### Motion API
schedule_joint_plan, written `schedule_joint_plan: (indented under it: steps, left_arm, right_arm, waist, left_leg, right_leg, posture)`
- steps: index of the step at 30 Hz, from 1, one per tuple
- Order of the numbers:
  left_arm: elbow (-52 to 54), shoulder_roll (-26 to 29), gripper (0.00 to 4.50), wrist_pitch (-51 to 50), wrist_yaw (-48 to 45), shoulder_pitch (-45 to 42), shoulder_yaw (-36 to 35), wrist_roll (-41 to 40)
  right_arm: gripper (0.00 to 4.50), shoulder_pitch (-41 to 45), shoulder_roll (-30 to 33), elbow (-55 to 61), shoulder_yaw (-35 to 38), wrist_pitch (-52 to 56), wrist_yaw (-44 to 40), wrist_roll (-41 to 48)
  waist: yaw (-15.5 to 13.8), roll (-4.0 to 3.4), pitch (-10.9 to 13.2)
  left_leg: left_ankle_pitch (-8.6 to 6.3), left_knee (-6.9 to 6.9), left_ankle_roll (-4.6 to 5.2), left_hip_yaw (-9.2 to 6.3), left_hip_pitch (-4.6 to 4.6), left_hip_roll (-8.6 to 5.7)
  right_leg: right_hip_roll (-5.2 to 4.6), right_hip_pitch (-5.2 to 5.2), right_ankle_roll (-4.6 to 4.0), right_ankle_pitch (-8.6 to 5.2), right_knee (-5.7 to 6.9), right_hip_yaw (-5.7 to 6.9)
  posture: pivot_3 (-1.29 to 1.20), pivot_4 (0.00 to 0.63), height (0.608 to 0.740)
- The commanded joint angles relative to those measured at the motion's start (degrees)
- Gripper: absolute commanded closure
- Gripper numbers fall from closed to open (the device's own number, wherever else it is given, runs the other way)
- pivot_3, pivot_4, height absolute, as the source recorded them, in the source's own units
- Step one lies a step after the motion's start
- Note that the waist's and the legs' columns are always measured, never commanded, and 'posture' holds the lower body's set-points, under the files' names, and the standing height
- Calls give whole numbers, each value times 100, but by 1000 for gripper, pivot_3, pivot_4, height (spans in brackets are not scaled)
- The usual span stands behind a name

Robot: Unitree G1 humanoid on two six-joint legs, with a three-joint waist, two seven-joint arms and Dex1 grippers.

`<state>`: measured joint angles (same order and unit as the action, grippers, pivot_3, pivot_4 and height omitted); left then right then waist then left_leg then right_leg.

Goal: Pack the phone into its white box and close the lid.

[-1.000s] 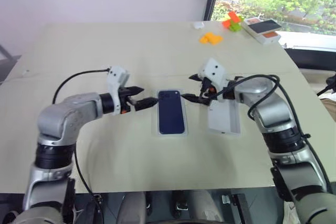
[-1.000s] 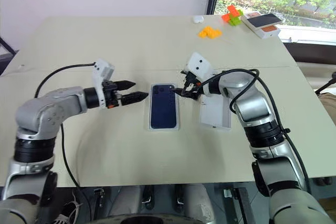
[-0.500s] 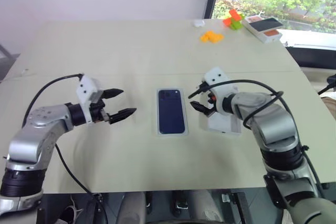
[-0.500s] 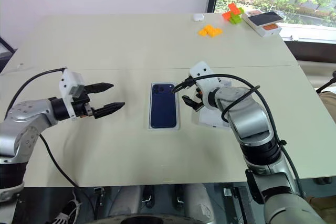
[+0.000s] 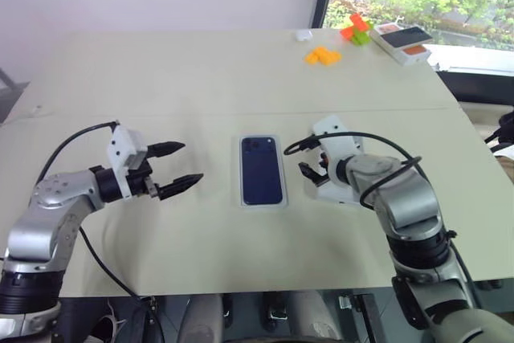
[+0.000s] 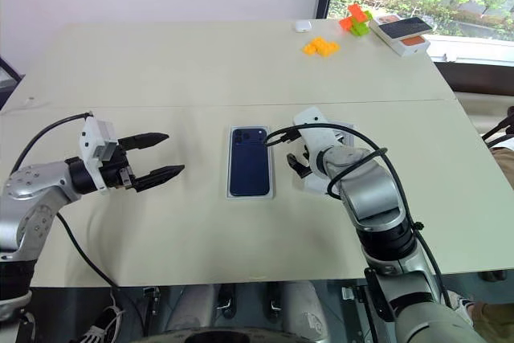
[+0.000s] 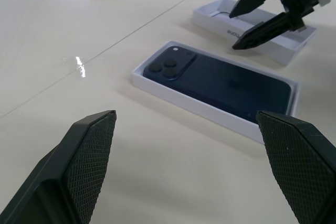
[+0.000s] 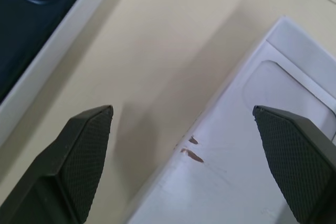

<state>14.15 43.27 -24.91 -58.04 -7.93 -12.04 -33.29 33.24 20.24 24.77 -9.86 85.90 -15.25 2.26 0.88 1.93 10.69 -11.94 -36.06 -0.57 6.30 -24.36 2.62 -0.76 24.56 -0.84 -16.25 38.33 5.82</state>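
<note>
Since a second ago, left gripper [image 5: 178, 168] pulled back from beside the white box [image 5: 261, 204] toward the robot's left, now well apart from it; right gripper [image 5: 309, 161] drawn away from the box's far corner and tipped down over the left edge of the lid [image 7: 273, 45]. Both sets of fingers [image 7: 86, 153] spread wide, released, holding and touching nothing. Phone [image 5: 262, 170] lying flat inside the white box, camera bump at the far end, lid resting inside-up just to its right on the table [image 5: 201, 78].
</note>
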Motion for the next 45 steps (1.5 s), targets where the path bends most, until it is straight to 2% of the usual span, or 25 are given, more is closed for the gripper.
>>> schedule_joint_plan:
  steps: [1,3,6,12,14,18,23,25,28,31,34,40,45]
  left_arm:
    - [199,185,0,-182,-213,155,-248,-311]
    - [173,213,0,-146,-187,180,-257,-270]
    - [206,177,0,-197,-110,129,-250,-327]
    - [295,141,0,-221,37,-40,-190,-327]
    - [285,131,0,-223,61,-65,-189,-327]
    - [257,119,0,-253,119,-74,-202,-337]
    - [121,41,0,-320,277,-143,-289,-392]
    - [29,2,0,-341,370,-210,-331,-379]
    - [-49,-32,0,-331,448,-287,-343,-357]
    - [-156,-107,0,-342,606,-391,-350,-321]
    - [-237,-176,0,-356,748,-450,-347,-278]
    - [-164,-248,0,-516,915,-465,-373,-374]
    - [-91,-296,0,-580,1030,-452,-453,-401]
  right_arm:
    - [31,32,-155,-16,255,85,174,3]
    - [31,72,-215,-103,305,48,237,13]
    - [805,69,-396,-201,465,93,311,61]
    - [3915,-127,-438,-386,454,-70,481,18]
    - [4462,-104,-439,-450,477,-157,526,17]
    - [4462,259,-731,-480,846,-335,471,202]
    - [4462,668,-1124,-360,1302,-729,-203,996]
    - [4462,1093,-1618,-436,2005,-672,-397,1533]
    - [4462,1556,-2000,-628,2683,-504,-451,1979]
    - [4462,2346,-2957,-1158,4257,380,-219,2454]
    - [4462,2668,-3608,-1524,5064,660,153,2778]
    - [4462,2610,-4034,-2173,5419,660,896,3654]
    - [4462,2727,-4153,-2570,5518,660,1510,4362]
  waist:
    - [-1,-2,1]
    - [-15,-1,0]
    - [-17,-1,0]
    - [-16,0,-1]
    - [-6,1,-1]
    - [11,0,-1]
    - [3,-2,0]
    - [1,-2,0]
    - [-2,-2,1]
    - [-7,-2,-1]
    - [-19,-1,-2]
    - [42,-5,0]
    - [43,-8,2]
  left_leg:
    - [0,0,0,0,0,1]
    - [0,1,0,0,0,2]
    - [0,-2,0,0,-1,1]
    - [0,-1,0,0,-2,1]
    - [0,-2,0,0,-1,1]
    - [0,1,0,0,1,5]
    - [0,4,0,0,0,8]
    - [0,4,0,0,-1,8]
    - [0,1,0,0,-2,8]
    - [0,0,0,0,-2,7]
    - [0,2,0,-1,1,7]
    - [-2,1,5,4,-1,-2]
    - [-2,8,4,4,3,4]
  right_leg:
    - [1,0,0,0,0,0]
    - [2,1,0,0,0,0]
    - [2,0,0,0,0,0]
    - [2,0,1,0,-1,0]
    - [2,0,1,0,-1,0]
    - [7,0,1,0,0,0]
    - [12,3,1,0,0,0]
    - [12,3,1,0,0,0]
    - [11,3,-1,2,1,0]
    - [8,0,-12,8,1,0]
    - [5,-2,-25,15,2,0]
    - [-9,-2,-25,15,0,1]
    - [1,3,-25,15,12,1]
  posture:
    - [0,150,737]
    - [0,150,737]
    - [0,150,737]
    - [0,150,737]
    - [0,150,737]
    - [0,150,737]
    - [0,150,737]
    - [0,150,737]
    - [0,150,737]
    - [0,150,737]
    - [0,150,737]
    - [0,150,737]
    - [0,150,737]
